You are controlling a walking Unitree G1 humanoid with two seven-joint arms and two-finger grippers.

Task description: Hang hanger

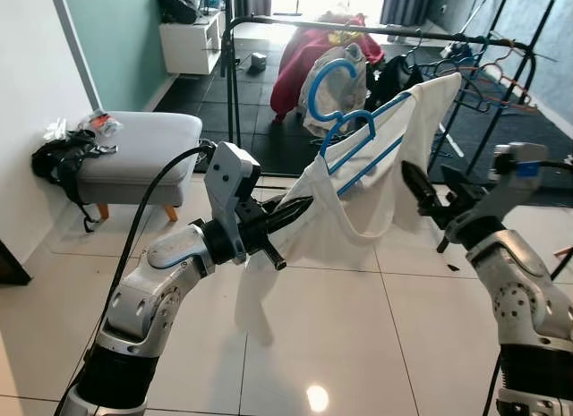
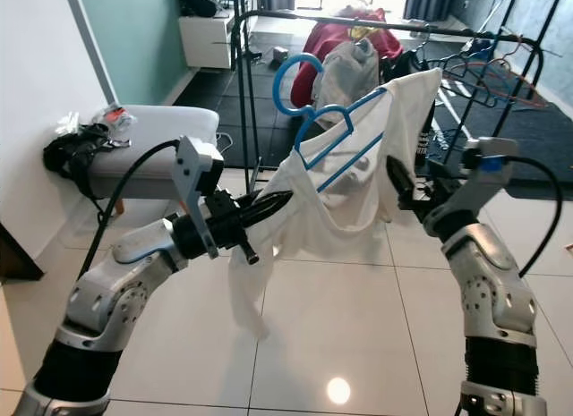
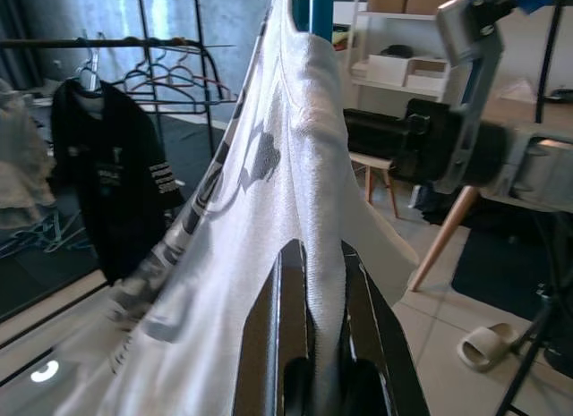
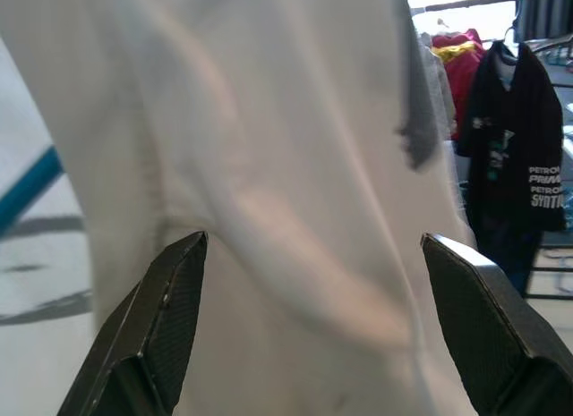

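A white shirt hangs on a blue hanger whose hook points up in front of the black clothes rail, clear of it. My left gripper is shut on the shirt's upper left part; in the left wrist view the cloth is pinched between the black fingers. My right gripper stands open just right of the shirt. In the right wrist view its fingertips are spread wide, with the white cloth close in front of them.
A grey ottoman with a black bag stands at the left wall. Red and light garments and several empty hangers hang on the rail. A white cabinet stands at the back. The floor is tiled.
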